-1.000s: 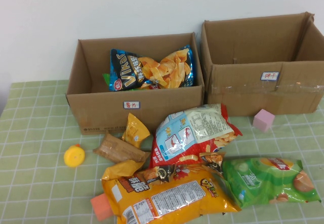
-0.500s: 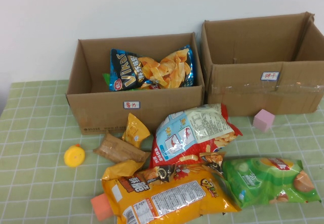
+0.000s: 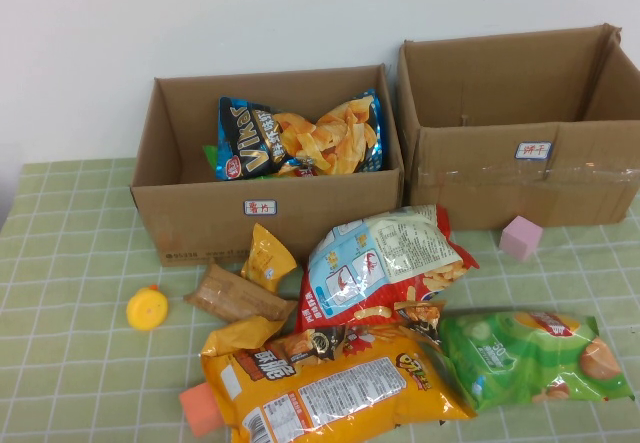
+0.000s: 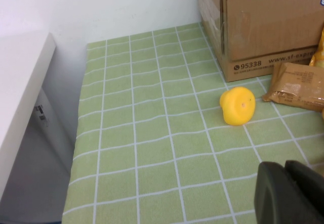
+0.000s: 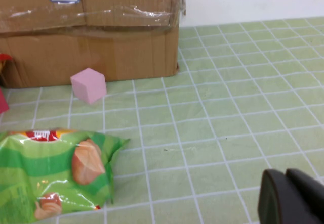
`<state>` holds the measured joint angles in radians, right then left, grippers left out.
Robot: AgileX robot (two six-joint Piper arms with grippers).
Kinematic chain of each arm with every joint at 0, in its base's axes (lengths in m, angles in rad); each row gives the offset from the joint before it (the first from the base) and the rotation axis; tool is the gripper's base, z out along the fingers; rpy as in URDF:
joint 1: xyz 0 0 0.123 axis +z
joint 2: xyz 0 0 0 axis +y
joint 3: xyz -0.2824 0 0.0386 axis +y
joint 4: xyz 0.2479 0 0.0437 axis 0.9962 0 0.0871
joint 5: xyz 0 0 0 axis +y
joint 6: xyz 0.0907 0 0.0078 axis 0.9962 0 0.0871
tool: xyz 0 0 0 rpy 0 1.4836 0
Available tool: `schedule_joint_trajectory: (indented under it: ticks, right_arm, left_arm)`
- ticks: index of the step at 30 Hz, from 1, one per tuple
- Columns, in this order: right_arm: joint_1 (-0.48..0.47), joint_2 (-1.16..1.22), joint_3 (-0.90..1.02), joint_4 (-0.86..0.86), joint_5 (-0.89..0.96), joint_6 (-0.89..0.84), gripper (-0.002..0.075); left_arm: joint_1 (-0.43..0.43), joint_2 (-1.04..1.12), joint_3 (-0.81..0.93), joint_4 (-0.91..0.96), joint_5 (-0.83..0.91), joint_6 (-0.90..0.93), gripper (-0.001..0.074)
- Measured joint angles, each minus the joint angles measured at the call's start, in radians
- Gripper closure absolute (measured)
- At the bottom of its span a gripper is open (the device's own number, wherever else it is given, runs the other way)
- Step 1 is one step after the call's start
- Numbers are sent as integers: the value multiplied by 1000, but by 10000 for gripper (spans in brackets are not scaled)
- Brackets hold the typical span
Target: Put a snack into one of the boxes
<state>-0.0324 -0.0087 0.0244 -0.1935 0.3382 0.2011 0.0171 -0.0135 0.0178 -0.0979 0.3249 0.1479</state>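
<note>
Two open cardboard boxes stand at the back: the left box (image 3: 200, 213) holds a Vikas chip bag (image 3: 300, 138); the right box (image 3: 500, 178) looks empty. In front lie a red-and-white snack bag (image 3: 380, 263), a big orange bag (image 3: 330, 383), a green bag (image 3: 530, 358), a brown packet (image 3: 235, 295) and two small yellow packets (image 3: 268, 256). Neither arm shows in the high view. My left gripper (image 4: 286, 169) is shut and empty, over the table near the yellow toy (image 4: 237, 105). My right gripper (image 5: 286, 176) is shut and empty, right of the green bag (image 5: 50, 171).
A yellow duck toy (image 3: 147, 308) sits left of the snacks. A pink cube (image 3: 521, 237) stands before the right box, also in the right wrist view (image 5: 88, 85). An orange block (image 3: 198, 410) pokes out under the orange bag. The table's left edge (image 4: 81, 133) drops off beside a white shelf.
</note>
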Motion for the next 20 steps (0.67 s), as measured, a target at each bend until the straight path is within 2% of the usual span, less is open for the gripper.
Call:
schedule_joint_trajectory:
  ticks: [9,20]
  right_arm:
    - [2,0,-4,27,16,-101,728]
    - [21,0,-4,47,18,-117,728]
  left_arm:
    - [0,0,0,0,0,0,737]
    - [0,0,0,0,0,-3,737]
